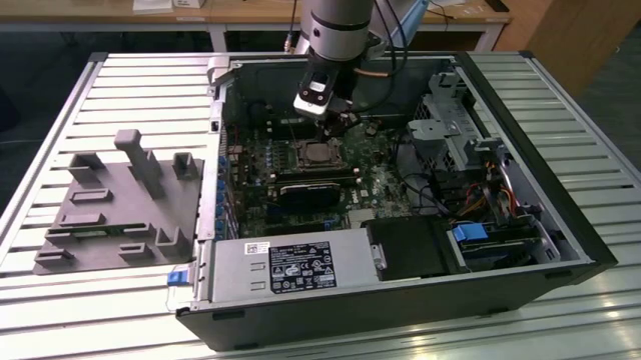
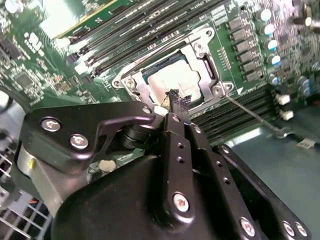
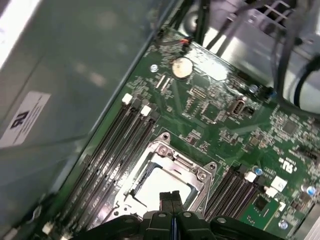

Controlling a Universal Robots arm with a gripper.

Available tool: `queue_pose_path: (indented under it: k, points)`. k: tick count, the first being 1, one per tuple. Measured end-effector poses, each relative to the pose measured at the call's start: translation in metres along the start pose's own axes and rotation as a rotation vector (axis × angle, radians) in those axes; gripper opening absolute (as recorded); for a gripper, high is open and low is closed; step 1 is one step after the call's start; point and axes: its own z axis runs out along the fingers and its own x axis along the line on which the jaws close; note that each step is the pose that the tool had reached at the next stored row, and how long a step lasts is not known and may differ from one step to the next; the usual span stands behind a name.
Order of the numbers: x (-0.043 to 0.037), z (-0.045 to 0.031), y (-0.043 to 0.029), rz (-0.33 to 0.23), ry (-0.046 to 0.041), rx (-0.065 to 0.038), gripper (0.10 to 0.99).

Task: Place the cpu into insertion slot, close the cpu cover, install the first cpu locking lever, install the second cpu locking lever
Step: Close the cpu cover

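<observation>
The cpu [image 2: 172, 80] lies flat in the insertion slot [image 1: 315, 154], its pale metal top showing through the cut-out of the cpu cover [image 2: 131, 84], which lies down around it. In the first wrist view the cpu [image 3: 159, 184] and cpu cover [image 3: 186, 163] sit just beyond my fingertips. My gripper [image 2: 178, 99] is shut with nothing between its fingers, its tip just above the chip's near edge. A thin metal locking lever [image 2: 252, 115] sticks out from one socket corner across the memory slots. In the exterior view the gripper [image 1: 338, 124] hangs just behind the socket.
The open computer case [image 1: 521, 187] walls in the board. A thin upright circuit card sits in front of the socket, cables and drive bays [image 1: 481, 195] to the exterior view's right. Long memory slots [image 3: 117, 145] flank the socket. A grey fixture [image 1: 120, 202] lies outside the case.
</observation>
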Motion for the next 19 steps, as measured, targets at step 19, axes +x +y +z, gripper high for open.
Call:
queue_pose_path:
  k: [19]
  points:
    - [0.0, 0.0002, 0.0, -0.323, -0.0061, 0.008, 0.106]
